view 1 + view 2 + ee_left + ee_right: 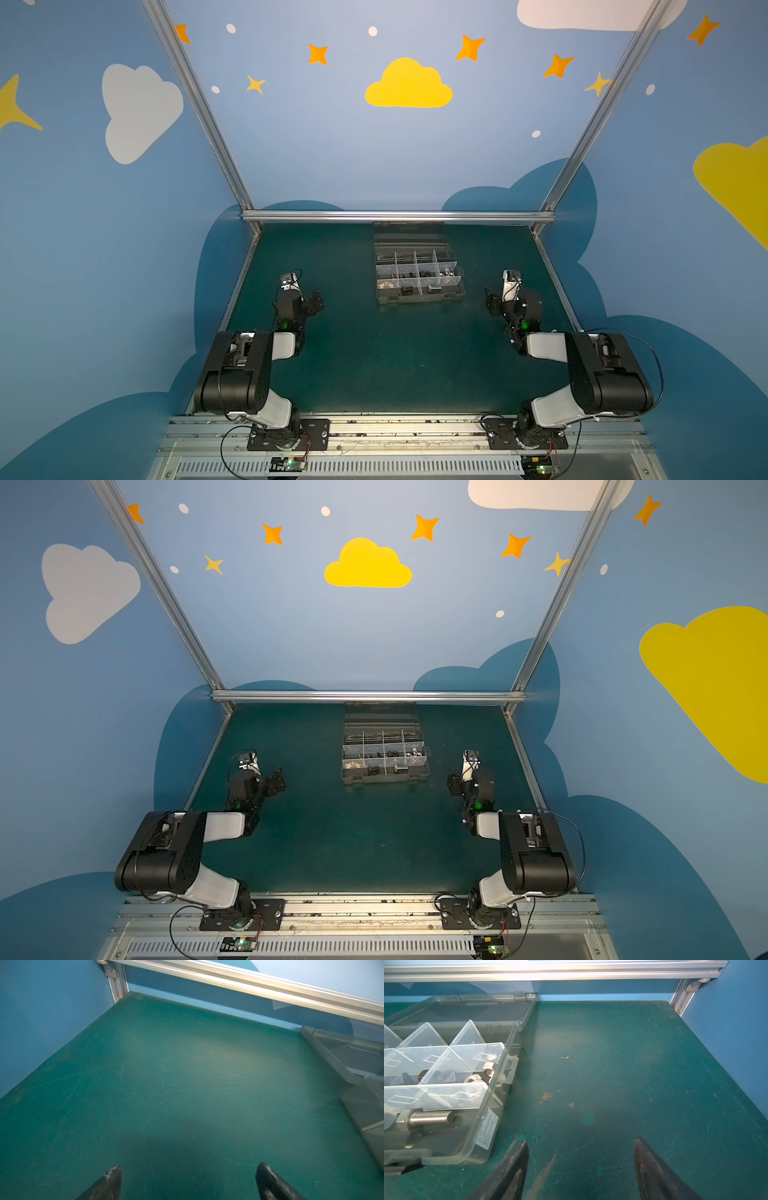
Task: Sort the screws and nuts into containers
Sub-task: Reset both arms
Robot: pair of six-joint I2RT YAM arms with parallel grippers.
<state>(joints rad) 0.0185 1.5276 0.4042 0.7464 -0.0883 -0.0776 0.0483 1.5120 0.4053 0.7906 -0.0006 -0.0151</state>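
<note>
The left end effector (pixel 190 1167) and right end effector (pixel 581 1141) are wide open and hold nothing. They are parked at opposite sides of the surface (pixel 374 365), probably to keep the middle free. Farther on lies the box (pixel 419 296), its lid (pixel 477 1009) laid flat behind it. The nuts (pixel 488 1071) and a silver screw (pixel 429 1119) lie in separate compartments (pixel 463 1053), so the sorting looks finished. Bare green flanks the box up to the far rail (pixel 397 216).
</note>
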